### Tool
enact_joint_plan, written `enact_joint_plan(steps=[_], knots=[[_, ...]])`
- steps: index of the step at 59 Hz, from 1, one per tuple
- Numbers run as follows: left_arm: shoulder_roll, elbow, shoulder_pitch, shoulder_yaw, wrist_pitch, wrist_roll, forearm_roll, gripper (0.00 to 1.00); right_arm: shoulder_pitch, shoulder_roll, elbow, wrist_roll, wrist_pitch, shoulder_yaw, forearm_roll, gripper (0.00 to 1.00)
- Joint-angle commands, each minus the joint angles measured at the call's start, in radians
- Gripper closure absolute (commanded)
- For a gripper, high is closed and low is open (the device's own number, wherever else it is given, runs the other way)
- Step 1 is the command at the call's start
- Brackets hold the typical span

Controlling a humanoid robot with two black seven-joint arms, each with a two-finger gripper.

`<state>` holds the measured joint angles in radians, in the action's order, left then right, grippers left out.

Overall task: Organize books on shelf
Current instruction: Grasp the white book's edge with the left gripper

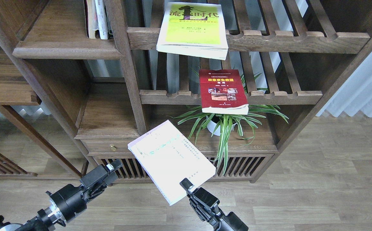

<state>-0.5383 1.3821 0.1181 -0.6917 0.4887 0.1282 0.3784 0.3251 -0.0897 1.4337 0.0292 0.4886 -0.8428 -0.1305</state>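
My right gripper (188, 187) is shut on the near edge of the pale lavender-white book (169, 160), holding it tilted in the air in front of the cabinet's low drawer. My left gripper (111, 168) stands open to the left of that book, apart from it and holding nothing. The yellow-green book (194, 27) lies flat on the upper slatted rack, overhanging its rail. On the lower slatted rack lies the dark red book (222, 91), also overhanging. The solid shelf (67, 49) is at the upper left.
A few thin books (96, 19) stand upright at the right end of the solid shelf. A spider plant in a white pot (224, 125) sits under the red book. A brass-knobbed drawer (112, 147) lies behind the held book. A wooden post (125, 64) divides the shelf from the racks.
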Motion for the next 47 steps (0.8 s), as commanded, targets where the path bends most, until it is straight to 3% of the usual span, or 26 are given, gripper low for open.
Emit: enact_joint_plan(steps=[1, 39, 47], knots=[[0.029, 0.0, 0.0, -0.002, 0.0, 0.001, 0.001, 0.0, 0.0, 0.001, -0.001, 0.0, 0.0, -0.001, 0.0, 0.94], [0.192, -0.003, 0.061, 0.005, 0.0, -0.012, 0.002, 0.01, 0.002, 0.015, -0.002, 0.008, 0.0, 0.013, 0.003, 0.94], [0.192, -0.008, 0.06, 0.012, 0.0, -0.013, 0.002, 0.09, 0.0, 0.015, -0.002, 0.008, 0.0, 0.013, 0.003, 0.94]])
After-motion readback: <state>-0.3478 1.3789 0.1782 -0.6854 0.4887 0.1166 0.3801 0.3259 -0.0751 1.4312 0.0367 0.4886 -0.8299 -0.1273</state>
